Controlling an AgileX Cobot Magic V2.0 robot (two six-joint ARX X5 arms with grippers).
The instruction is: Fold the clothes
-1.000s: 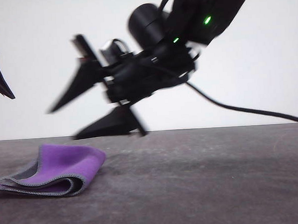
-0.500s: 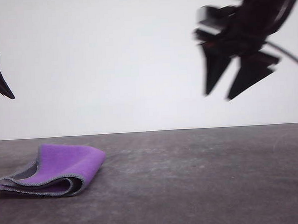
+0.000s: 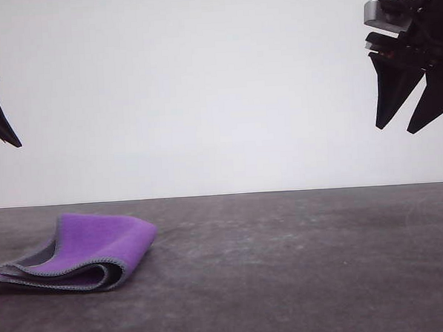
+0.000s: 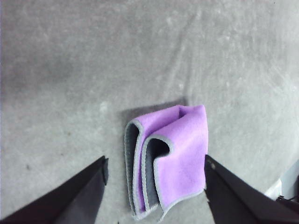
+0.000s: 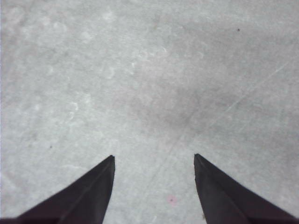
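Cloth [image 3: 81,251] is seen folded over on the table [image 3: 301,266] at its left side, purple face up, lying directly under the left gripper [image 4: 154,186], whose jaws are spread and empty. Right gripper [image 3: 411,119] is held high at the far right, also parted and empty, so the left arm is judged the nearer one for any further fold
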